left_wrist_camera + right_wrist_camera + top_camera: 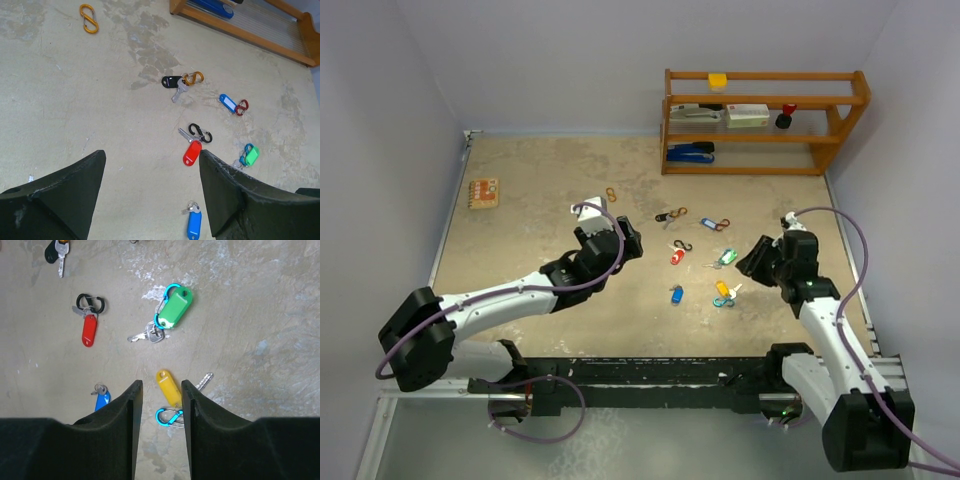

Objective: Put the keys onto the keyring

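The keys [150, 334] show a red tag [89, 331], green tag [175, 310], yellow tag [169, 387], black tag [171, 80] and 2 blue tags [194, 223] [227, 103].

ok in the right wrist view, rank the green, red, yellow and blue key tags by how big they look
1. green tag
2. yellow tag and red tag: about alike
blue tag: partly hidden, unranked
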`<state>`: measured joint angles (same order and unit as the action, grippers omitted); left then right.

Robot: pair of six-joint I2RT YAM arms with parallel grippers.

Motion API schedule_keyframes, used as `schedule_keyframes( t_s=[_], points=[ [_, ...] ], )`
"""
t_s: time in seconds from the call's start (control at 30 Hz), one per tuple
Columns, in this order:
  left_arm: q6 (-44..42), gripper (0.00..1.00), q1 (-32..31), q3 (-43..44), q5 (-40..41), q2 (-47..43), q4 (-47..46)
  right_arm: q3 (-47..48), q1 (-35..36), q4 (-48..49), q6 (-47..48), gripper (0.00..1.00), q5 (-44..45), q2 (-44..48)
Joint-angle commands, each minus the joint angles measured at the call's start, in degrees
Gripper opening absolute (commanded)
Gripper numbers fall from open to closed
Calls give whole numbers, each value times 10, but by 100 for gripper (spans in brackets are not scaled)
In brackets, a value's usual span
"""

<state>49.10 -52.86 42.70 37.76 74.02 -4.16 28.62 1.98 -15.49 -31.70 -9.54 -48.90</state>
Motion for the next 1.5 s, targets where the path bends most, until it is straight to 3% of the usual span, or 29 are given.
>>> schedule_keyframes(
  t_s=[0.0,0.33,0.8,1.1,1.47],
  points=[
    [10,72,4,10,8,-18,-9,28,22,52,9,40,-32,-12],
    [17,73,8,9,12,-2,-8,86,214,95,-3,40,56,-121],
    [28,72,35,14,10,0,35,147,336,68,11,41,136,-236],
    [30,72,52,5,-14,-8,31,164,369,40,15,45,153,-299],
    [28,72,57,2,-21,-16,33,169,386,25,23,46,144,-311]
  ],
)
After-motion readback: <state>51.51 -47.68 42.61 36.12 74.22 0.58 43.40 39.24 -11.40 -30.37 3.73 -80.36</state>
